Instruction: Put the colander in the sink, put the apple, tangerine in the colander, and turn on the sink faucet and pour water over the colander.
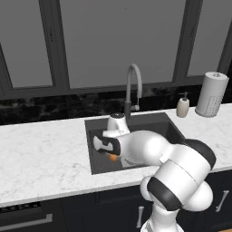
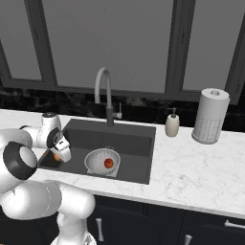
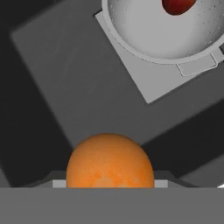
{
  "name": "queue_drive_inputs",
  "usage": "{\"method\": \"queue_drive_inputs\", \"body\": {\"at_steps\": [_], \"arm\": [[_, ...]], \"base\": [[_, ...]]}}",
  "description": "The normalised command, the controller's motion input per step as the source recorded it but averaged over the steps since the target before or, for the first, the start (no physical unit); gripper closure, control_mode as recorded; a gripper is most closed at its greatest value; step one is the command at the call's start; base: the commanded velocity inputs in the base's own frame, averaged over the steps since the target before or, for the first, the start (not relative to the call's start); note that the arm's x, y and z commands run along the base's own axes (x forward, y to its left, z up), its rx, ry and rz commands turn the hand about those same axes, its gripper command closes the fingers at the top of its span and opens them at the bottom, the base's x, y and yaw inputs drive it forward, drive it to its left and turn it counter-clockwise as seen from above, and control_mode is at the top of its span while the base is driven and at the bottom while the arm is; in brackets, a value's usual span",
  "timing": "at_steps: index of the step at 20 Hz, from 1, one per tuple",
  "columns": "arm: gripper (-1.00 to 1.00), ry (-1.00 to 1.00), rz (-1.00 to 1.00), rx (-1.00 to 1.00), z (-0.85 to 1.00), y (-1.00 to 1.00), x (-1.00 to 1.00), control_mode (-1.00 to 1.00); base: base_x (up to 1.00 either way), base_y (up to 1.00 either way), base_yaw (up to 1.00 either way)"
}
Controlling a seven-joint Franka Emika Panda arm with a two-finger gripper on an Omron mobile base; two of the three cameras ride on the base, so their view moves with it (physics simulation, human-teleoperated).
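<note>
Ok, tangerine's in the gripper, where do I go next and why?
Probably carry the tangerine sideways until it hangs over the colander, then release. The apple already lies in the bowl, while the gripper holds its fruit above the sink floor beside it.

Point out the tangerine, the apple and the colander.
tangerine (image 3: 109,159): hand view, middle of its orange skin.
apple (image 2: 109,163): right base view, its red top, inside the bowl.
colander (image 2: 96,160): right base view, inner wall left of the fruit.

Colours over a dark sink

A bright orange tangerine, faintly mottled, is seen at 6 o'clock; a red apple lies in the silver-grey, finely perforated colander at 1 o'clock, on the dark grey sink with its lighter plate.
</note>
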Motion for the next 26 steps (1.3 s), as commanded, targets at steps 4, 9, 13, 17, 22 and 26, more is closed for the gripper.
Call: {"method": "queue_drive_inputs", "body": {"at_steps": [4,9,13,17,22,26], "arm": [[1.00,0.00,-0.01,-0.03,-0.04,0.00,0.40,-1.00],[1.00,0.00,-0.05,-0.06,-0.05,-0.29,0.17,-1.00],[1.00,0.00,-0.11,-0.07,-0.14,-0.52,0.01,-1.00],[1.00,0.00,-0.11,-0.07,-0.12,-0.39,0.00,-1.00],[1.00,0.02,-0.07,-0.01,-0.14,-0.20,0.00,-1.00],[1.00,0.00,-0.03,0.00,-0.08,-0.30,0.00,-1.00]], "base": [[0.00,0.00,0.00],[0.00,0.00,0.00],[0.00,0.00,0.00],[0.00,0.00,0.00],[0.00,0.00,0.00],[0.00,0.00,0.00]]}}
